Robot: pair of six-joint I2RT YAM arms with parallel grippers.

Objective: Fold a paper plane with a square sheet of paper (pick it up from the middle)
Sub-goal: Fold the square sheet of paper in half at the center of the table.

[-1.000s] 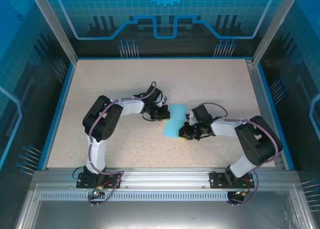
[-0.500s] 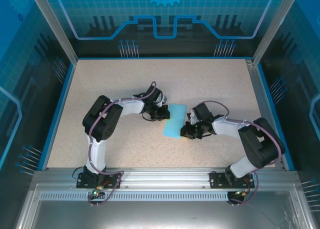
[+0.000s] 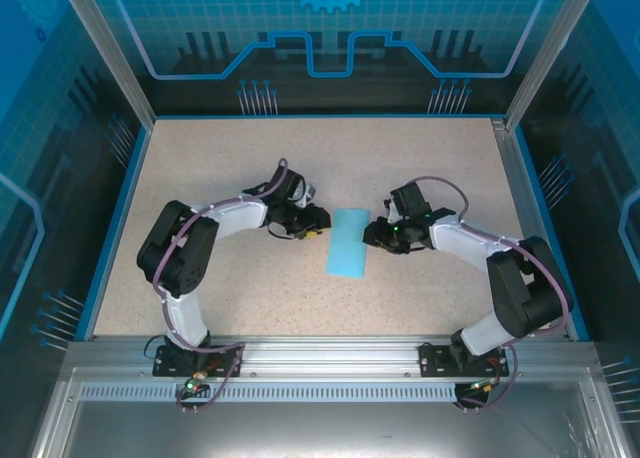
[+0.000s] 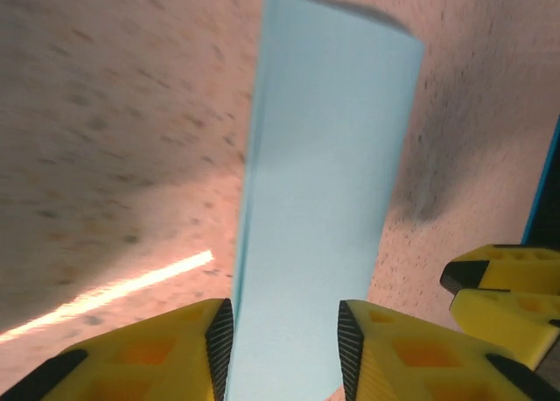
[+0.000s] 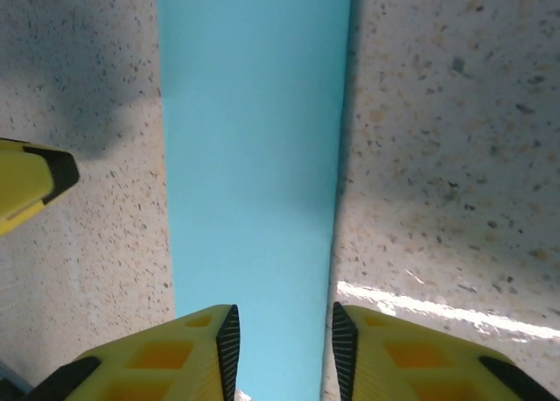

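Near the middle of the table (image 3: 230, 168), the sheet of paper (image 3: 349, 242) was recorded lying flat as a long narrow strip, slightly slanted, with one short end toward the arm bases. A doubled edge was noted along one long side in the left wrist view (image 4: 325, 200). From that edge the sheet was judged to be folded once in half. No slanted corner folds, point or wings were made out, so no paper plane was formed yet.

- Left gripper (image 3: 316, 224): set just beside the strip's far left corner, with a sliver of table between in the overhead view. Its jaws were parted, and the strip was seen through the gap (image 4: 284, 318). Nothing was judged to be held.
- Right gripper (image 3: 372, 234): set at the strip's right edge near the far end; whether it touched the paper could not be told. Its jaws were likewise parted, with the strip seen between them (image 5: 280, 322) and no grip made out.

Progress was judged early, with only the centre fold done. The nose corners, the later lengthwise folds and the wings were left to do.
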